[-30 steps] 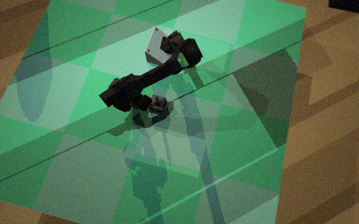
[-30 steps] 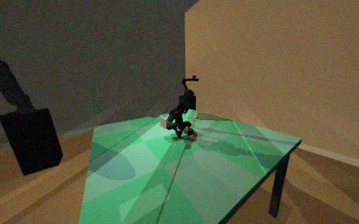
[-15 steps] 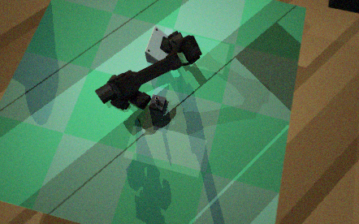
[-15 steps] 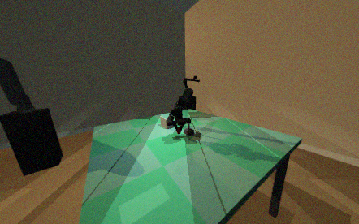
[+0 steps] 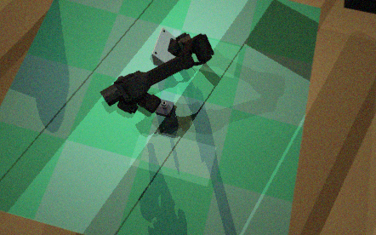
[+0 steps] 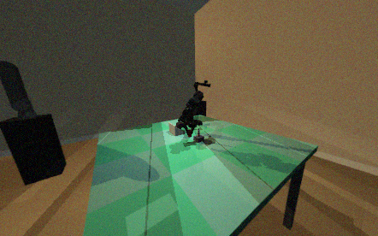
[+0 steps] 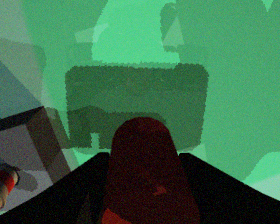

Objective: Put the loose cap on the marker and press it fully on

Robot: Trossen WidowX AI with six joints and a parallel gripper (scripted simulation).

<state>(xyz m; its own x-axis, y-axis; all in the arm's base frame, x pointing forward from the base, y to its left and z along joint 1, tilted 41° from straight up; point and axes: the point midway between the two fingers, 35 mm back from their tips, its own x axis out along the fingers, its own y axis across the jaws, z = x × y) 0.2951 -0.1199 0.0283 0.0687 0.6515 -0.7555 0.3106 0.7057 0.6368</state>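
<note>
The dark red cap (image 7: 143,167) (image 6: 189,134) stands between the two black fingers of my gripper (image 7: 144,163), its rounded end showing in the wrist view. The gripper is shut on it and holds it above the table. The grey holder block (image 5: 167,111) (image 6: 198,139) (image 7: 16,145) is beside the gripper, at the lower left of the wrist view. The marker (image 6: 198,132) (image 7: 2,186) stands upright in it with a red band near its bare end. The cap is off to the side of the marker, apart from it. The fingertips are hard to make out in the top view.
A pale plate (image 5: 162,43) is at the arm's base, at the back of the green patterned table (image 5: 90,170) (image 6: 129,205). The arm's dark links (image 5: 167,70) reach over the table. A black box (image 6: 35,150) stands off the table at the left in the exterior view.
</note>
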